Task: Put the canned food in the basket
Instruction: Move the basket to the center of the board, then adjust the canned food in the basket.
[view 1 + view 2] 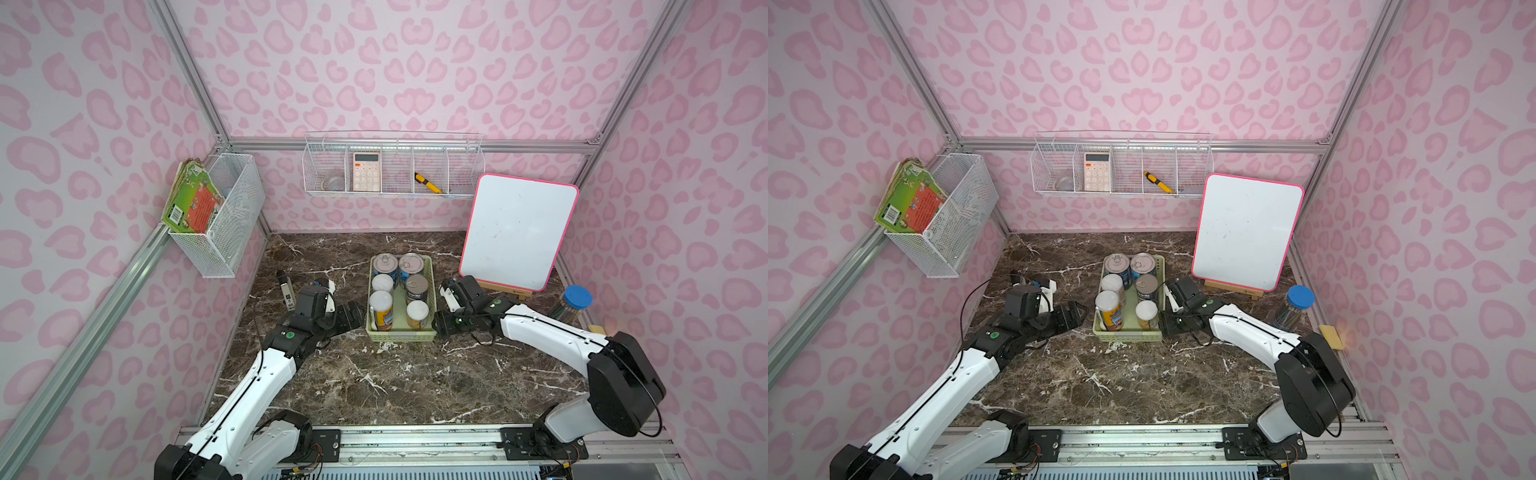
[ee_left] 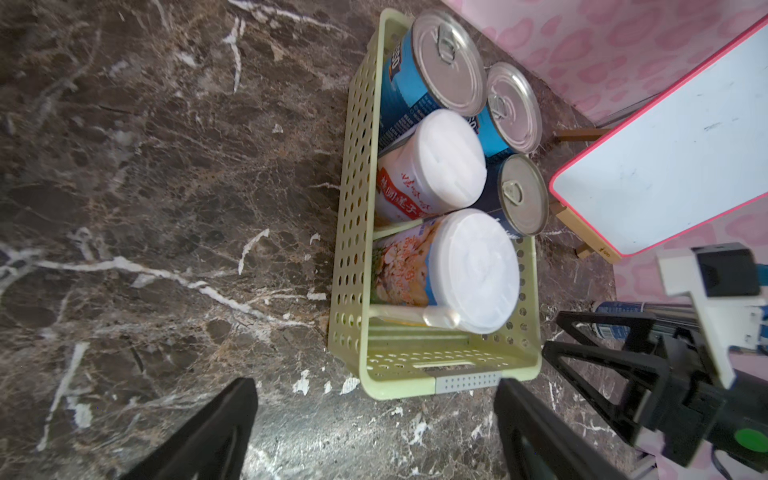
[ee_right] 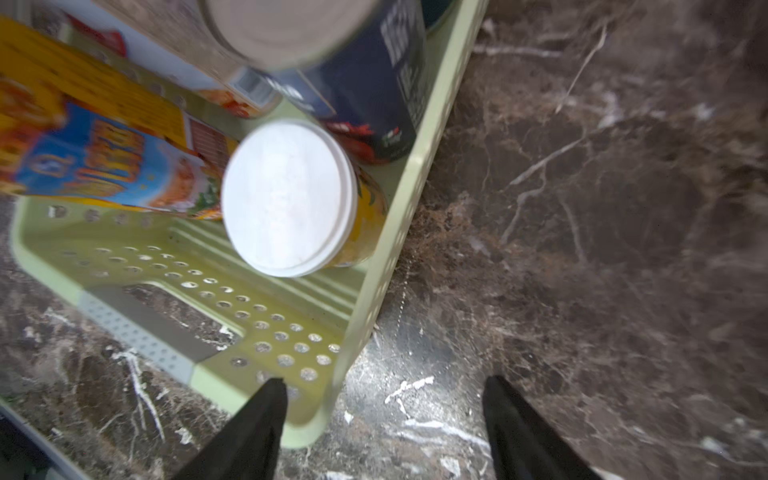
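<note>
– Your left gripper [image 2: 374,384] and right gripper [image 3: 384,381] both stand spread, holding nothing, one on each side of the basket [image 1: 401,336] at its near end.
– And the canned food [image 1: 417,286]?
– All six cans are upright inside it. They're rigid, probably heavy and slick-sided, so take one mid-body if you must. They're packed close, so lift straight up. The marble table [image 1: 374,382] is open toward the arm bases.

This is a robot test booth, staged rather than lived in. Pink patterned panels [image 1: 415,62] fill bare aluminium framing [image 1: 407,145], and robot arms [image 1: 257,386] are mounted on a metal rail [image 1: 415,442] at 6 o'clock of the marble-look tabletop [image 1: 374,382]. Props mimic a desk nook (whiteboard [image 1: 517,237] at 2 o'clock, calculator [image 1: 366,171] in a wire rack [image 1: 324,166] at 12, books [image 1: 193,199] in a mesh bin [image 1: 237,216] at 10).
</note>
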